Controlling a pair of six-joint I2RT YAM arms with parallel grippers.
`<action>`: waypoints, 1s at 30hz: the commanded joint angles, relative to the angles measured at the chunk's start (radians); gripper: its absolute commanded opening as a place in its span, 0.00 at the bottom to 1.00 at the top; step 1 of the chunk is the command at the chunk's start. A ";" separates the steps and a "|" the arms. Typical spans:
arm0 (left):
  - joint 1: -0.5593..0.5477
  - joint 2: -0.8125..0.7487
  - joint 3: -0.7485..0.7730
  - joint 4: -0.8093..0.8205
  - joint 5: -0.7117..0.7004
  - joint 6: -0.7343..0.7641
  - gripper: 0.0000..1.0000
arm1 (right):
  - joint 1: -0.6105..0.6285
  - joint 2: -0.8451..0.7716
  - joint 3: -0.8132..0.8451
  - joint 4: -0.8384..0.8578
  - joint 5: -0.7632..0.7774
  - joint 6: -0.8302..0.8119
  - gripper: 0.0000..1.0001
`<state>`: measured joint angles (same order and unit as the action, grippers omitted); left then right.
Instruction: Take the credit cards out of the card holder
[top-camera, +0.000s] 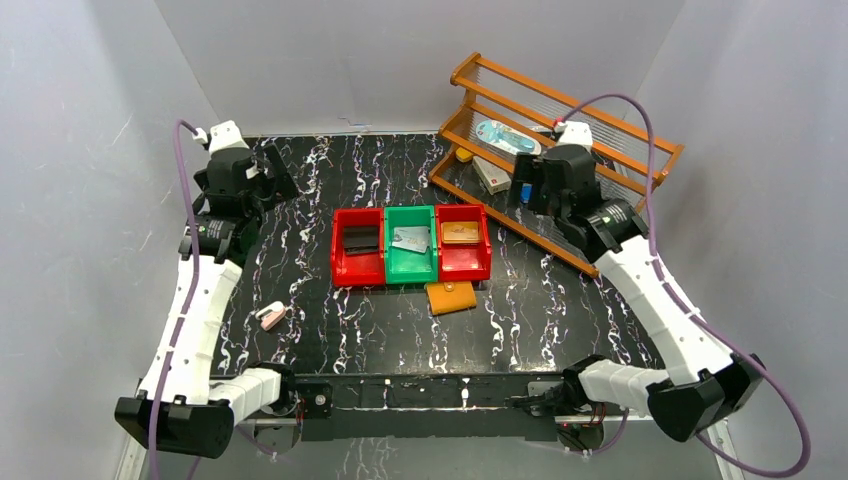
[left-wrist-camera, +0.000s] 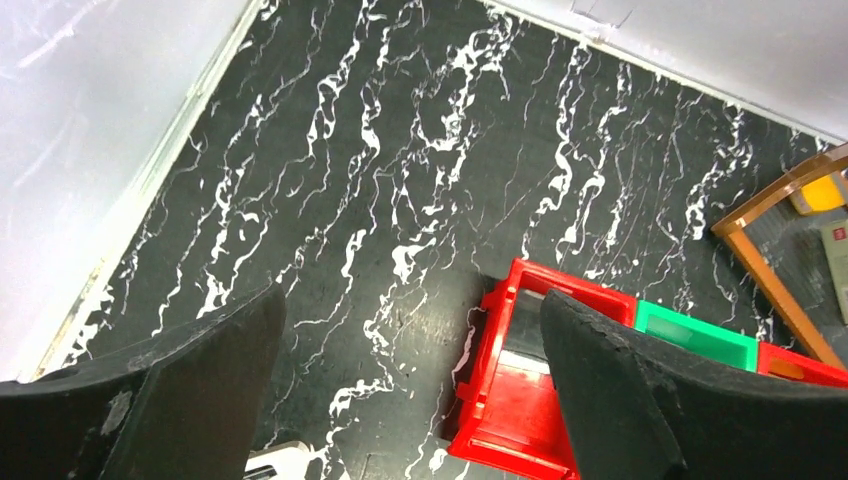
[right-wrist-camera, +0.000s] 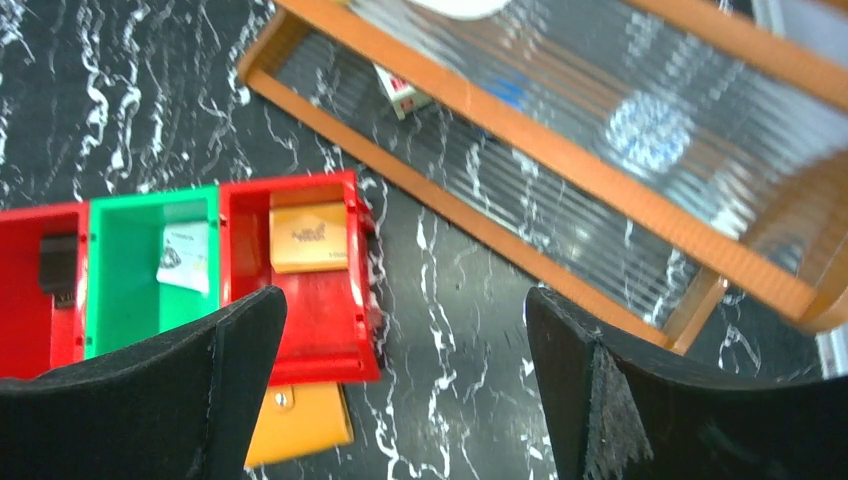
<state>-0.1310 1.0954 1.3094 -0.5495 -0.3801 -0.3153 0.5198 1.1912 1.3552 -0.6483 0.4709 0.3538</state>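
Card holder (top-camera: 451, 297): lying folded on the desk (top-camera: 300, 200), just in front of the right red bin (top-camera: 463, 272). No credit cards are showing out of it. 1 pale card (top-camera: 412, 240) is lying in the green bin (top-camera: 410, 209), origin unclear. Left gripper (left-wrist-camera: 410, 300) and right gripper (right-wrist-camera: 405, 300) are hanging wide open, holding nothing, well apart from the holder. Extraction is looking unstarted.

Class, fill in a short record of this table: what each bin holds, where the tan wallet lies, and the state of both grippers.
Left red bin: black wallet
Green bin: grey card
Right red bin: brown case
Tan wallet: closed, outside the bins, just in front of the right red bin
Left gripper: open, empty
Right gripper: open, empty
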 joint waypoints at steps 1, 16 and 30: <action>0.018 -0.049 -0.094 0.068 0.040 -0.037 0.98 | -0.098 -0.110 -0.117 0.054 -0.201 0.051 0.98; 0.056 -0.118 -0.433 0.192 0.405 -0.184 0.98 | -0.341 -0.231 -0.439 0.094 -0.736 0.134 0.98; 0.067 -0.096 -0.454 0.215 0.586 -0.250 0.98 | -0.092 0.056 -0.384 0.111 -0.467 0.265 0.98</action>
<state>-0.0734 1.0122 0.8589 -0.3447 0.1520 -0.5476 0.3824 1.1740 0.9104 -0.5861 -0.1265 0.5606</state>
